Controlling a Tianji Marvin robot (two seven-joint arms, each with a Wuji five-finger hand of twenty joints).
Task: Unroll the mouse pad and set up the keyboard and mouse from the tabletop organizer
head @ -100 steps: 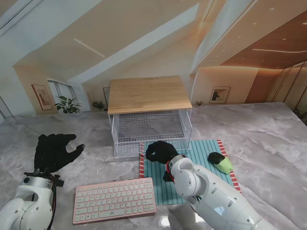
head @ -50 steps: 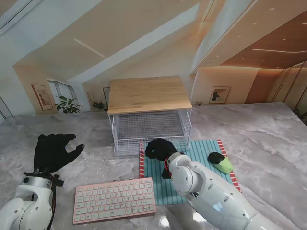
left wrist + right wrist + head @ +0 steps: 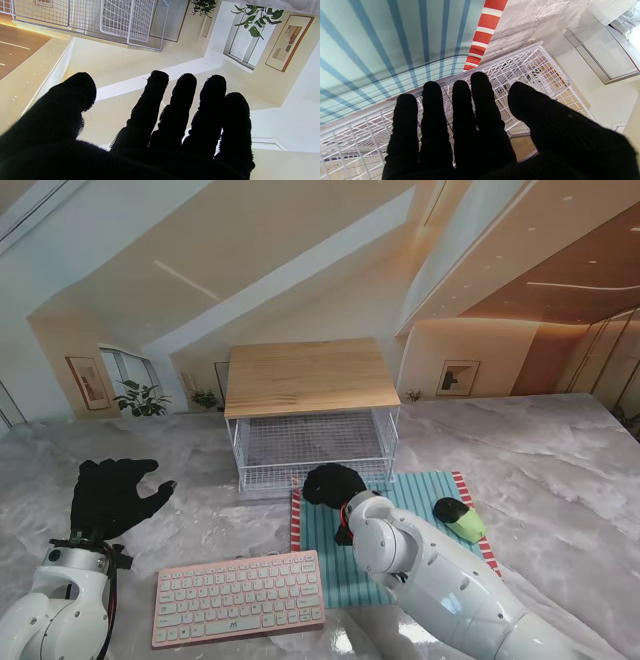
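1. Setup looks nearly finished, judging from how things lie. Take the wire organizer point(image 3: 312, 450), with its wooden top, as your landmark. The striped mouse pad point(image 3: 420, 510) lies flat on the marble table point(image 3: 560, 480), its far edge against the organizer's front and out to its right.

2. Mouse point(image 3: 458, 518), green and black, sits on the pad's right part, well to the right of the organizer's front. The pink keyboard point(image 3: 238, 597) lies nearer to you than the organizer and a little to its left. Its right end just overlaps the pad's near left corner.

3. Your right hand point(image 3: 333, 486) is pushing the organizer's open drawer in by its front, over the pad's far left corner. Its fingers point(image 3: 460, 112) are straight and nearly side by side, the thumb set apart, and they hold nothing.

4. Your left hand point(image 3: 112, 495) is raised well to the left of the organizer. Its fingers point(image 3: 180, 107) are spread and empty.

5. You appear to be at the closing step. The organizer's basket seems empty from the stand view, though you cannot be sure through the mesh.

6. Next, I judge, you should keep pushing the drawer shut with the right hand without snagging the wire or dragging the pad. Nudge the keyboard fully onto the pad only if the layout needs it.
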